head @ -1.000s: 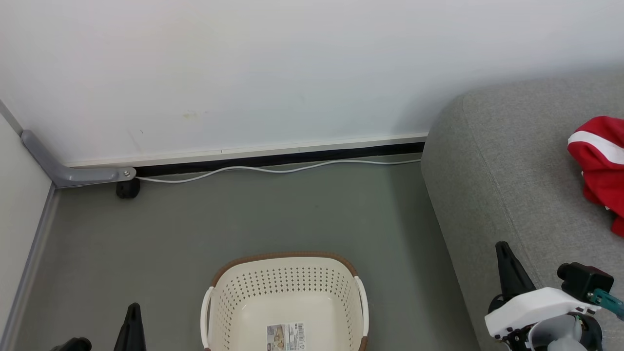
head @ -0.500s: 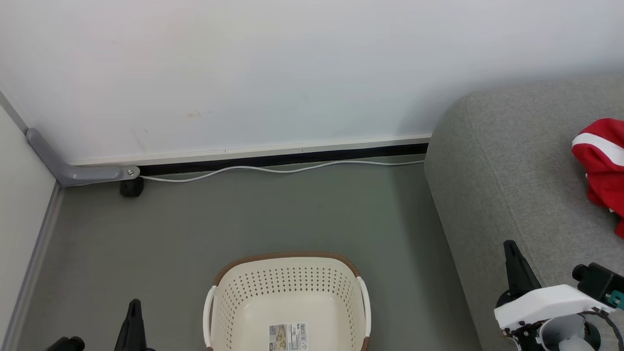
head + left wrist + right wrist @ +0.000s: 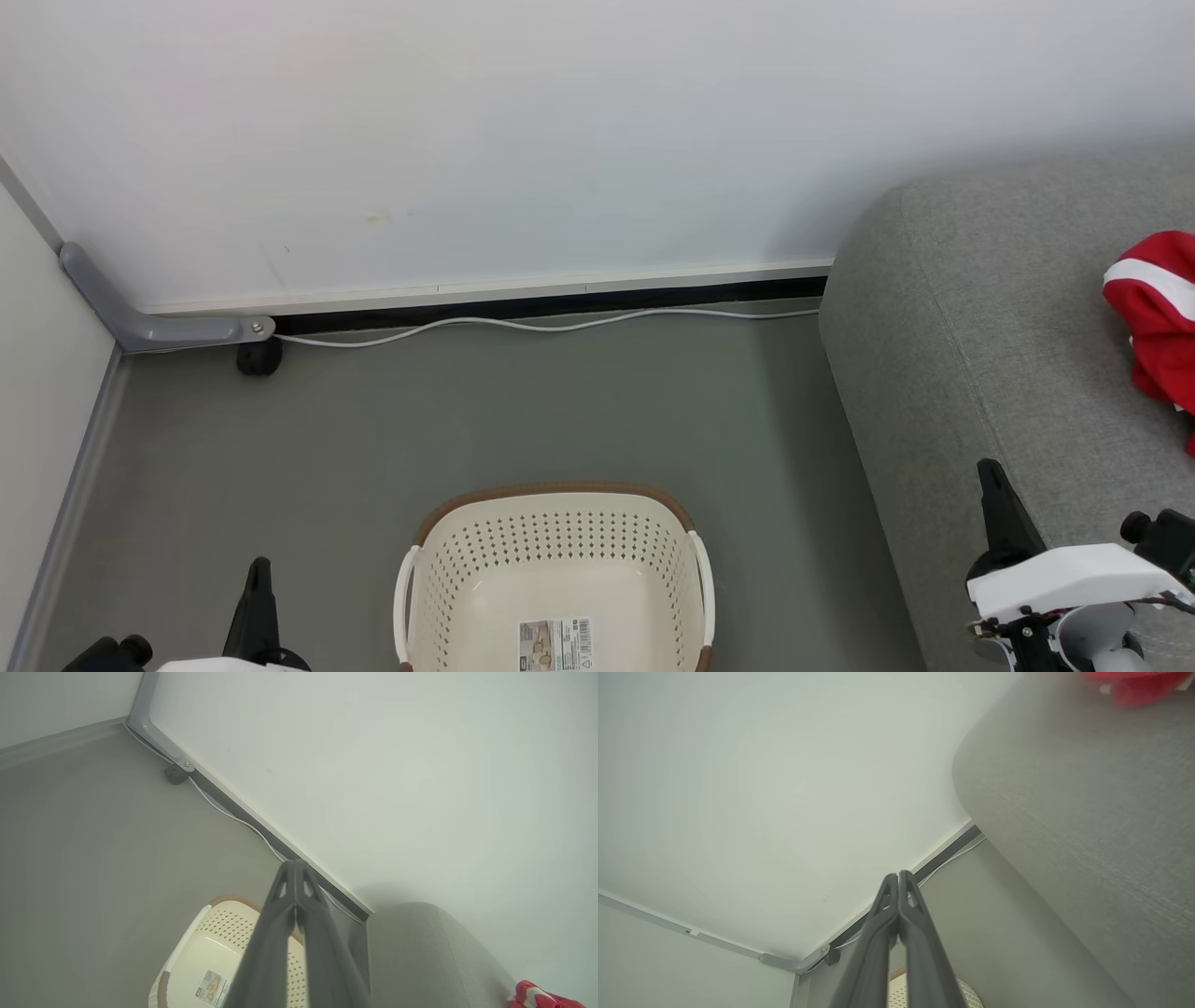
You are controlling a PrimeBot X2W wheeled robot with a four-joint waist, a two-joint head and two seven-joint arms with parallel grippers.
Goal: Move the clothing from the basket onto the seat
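Left gripper [image 3: 295,865] and right gripper [image 3: 899,877]: each finger pair pressed together, nothing between. Basket [image 3: 555,488] stands on the floor, paper label [image 3: 555,644] on its bottom. Its near end is cut off, so the long axis is not readable. Seat [image 3: 980,355] to its right, rounded corner toward the wall. Clothing [image 3: 1153,317] lies crumpled on the seat, cut by the right edge, heading unclear. White cable [image 3: 560,325] runs along the wall base.

One basket [image 3: 551,543], one seat [image 3: 980,355], one red clothing heap [image 3: 1162,336], one cable [image 3: 523,326].
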